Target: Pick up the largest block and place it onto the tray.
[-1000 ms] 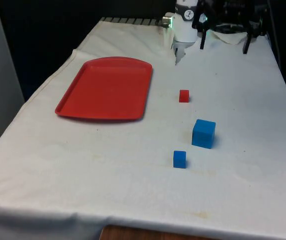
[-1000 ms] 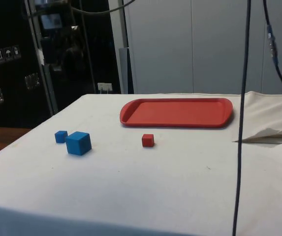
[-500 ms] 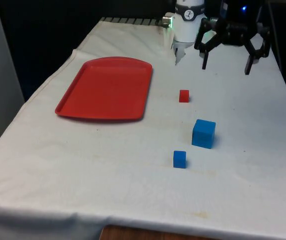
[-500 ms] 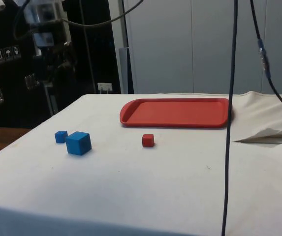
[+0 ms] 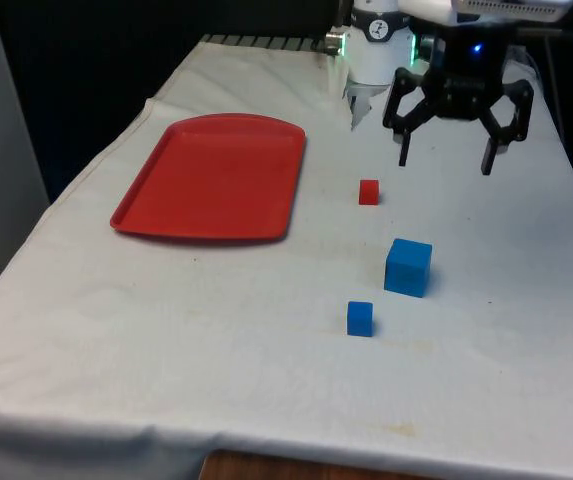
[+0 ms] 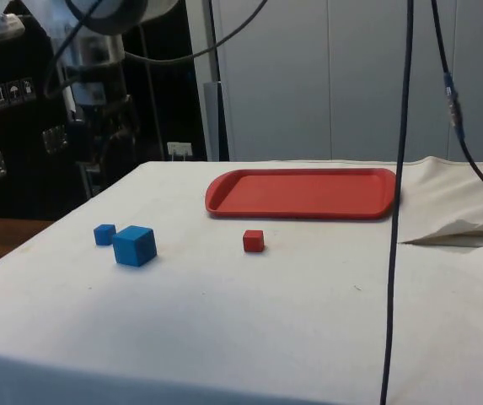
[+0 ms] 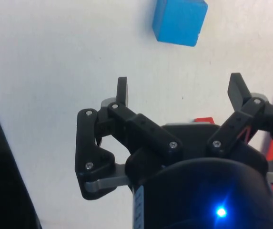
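Since a second ago the gripper [image 5: 446,160] has come down, and it now hangs in the air above the white cloth [image 5: 216,330], beyond the big blue block [image 5: 408,267] and a little to the front view's right of it. Its two black fingers [image 5: 403,150] stand wide apart with nothing between them. Nothing else has shifted.

From the wrist, the big blue block [image 7: 179,21] lies ahead of the spread fingers [image 7: 122,90], well apart from them, resting flat on the cloth.

Taking the big blue block as the landmark: the small blue block [image 5: 360,318] sits near it, on the side away from the robot and slightly to the front view's left. The small red block [image 5: 369,192] lies farther off on the robot's side. The red tray [image 5: 216,180] lies well apart to the front view's left, beyond the red block.

In the side view the big blue block [image 6: 134,245] almost touches the small blue block [image 6: 104,234].
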